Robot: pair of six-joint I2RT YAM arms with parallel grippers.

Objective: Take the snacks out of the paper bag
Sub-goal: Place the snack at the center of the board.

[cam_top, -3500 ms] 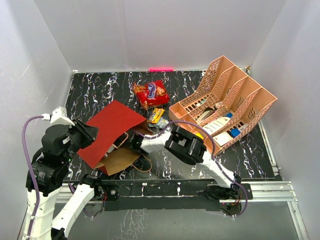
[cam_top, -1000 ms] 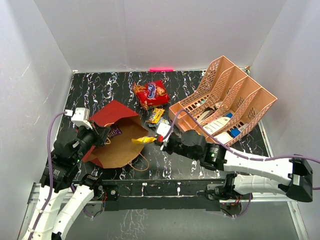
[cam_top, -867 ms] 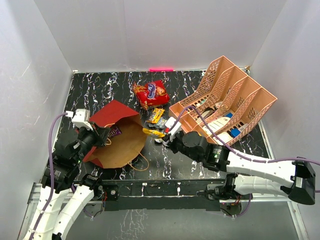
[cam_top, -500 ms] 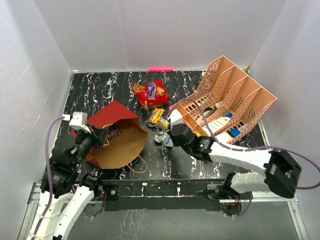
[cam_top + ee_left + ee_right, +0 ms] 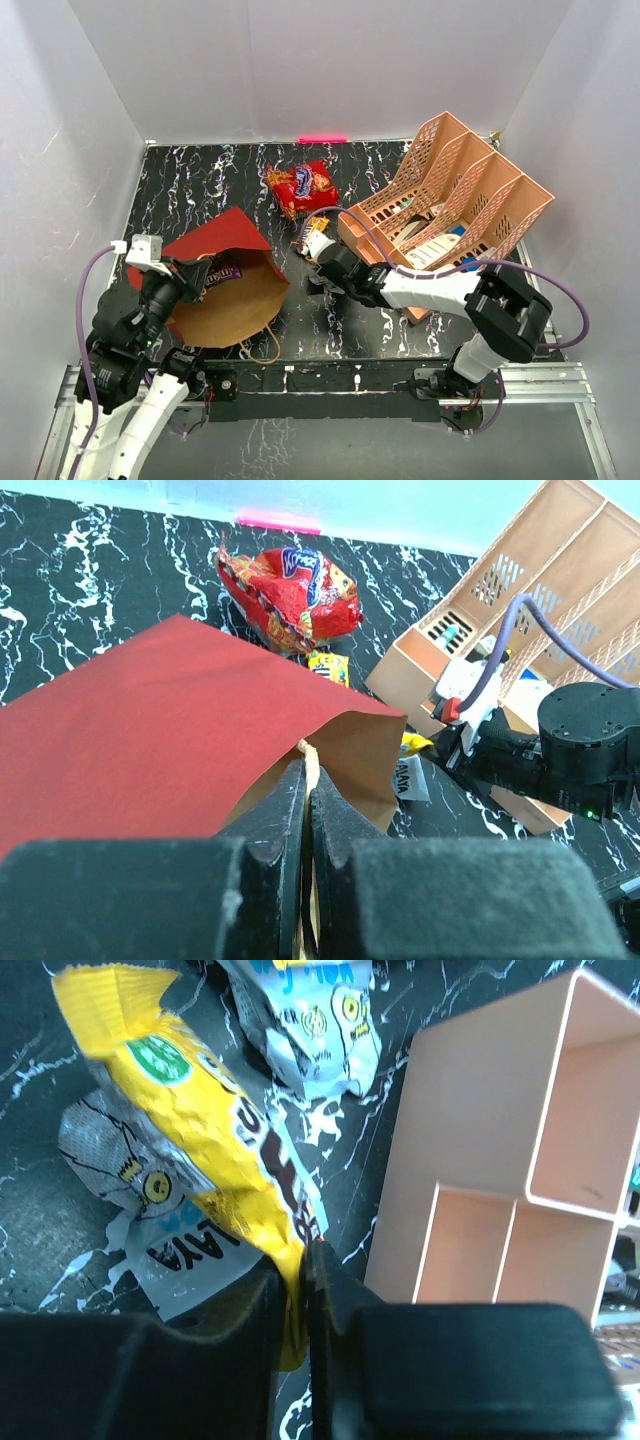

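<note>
The left gripper (image 5: 305,772) is closed, pinching the paper bag (image 5: 150,710) by its handle. The right gripper (image 5: 303,1255) clamps a yellow packet (image 5: 190,1110), which trails toward 11 o'clock. Seen from above, the bag lies at the right gripper's 9 o'clock and the chip bag (image 5: 300,186) at its 12.

Peach organizer on a black marbled bench

A peach plastic lattice organizer (image 5: 425,165) lies tipped back at the right of the black, white-veined bench (image 5: 200,180), its four open compartments facing up and toward the near side. White cards (image 5: 432,250) and small blue items sit in the lower compartments. A pink strip (image 5: 322,138) lies along the bench's far edge, against the white walls (image 5: 300,60).
</note>
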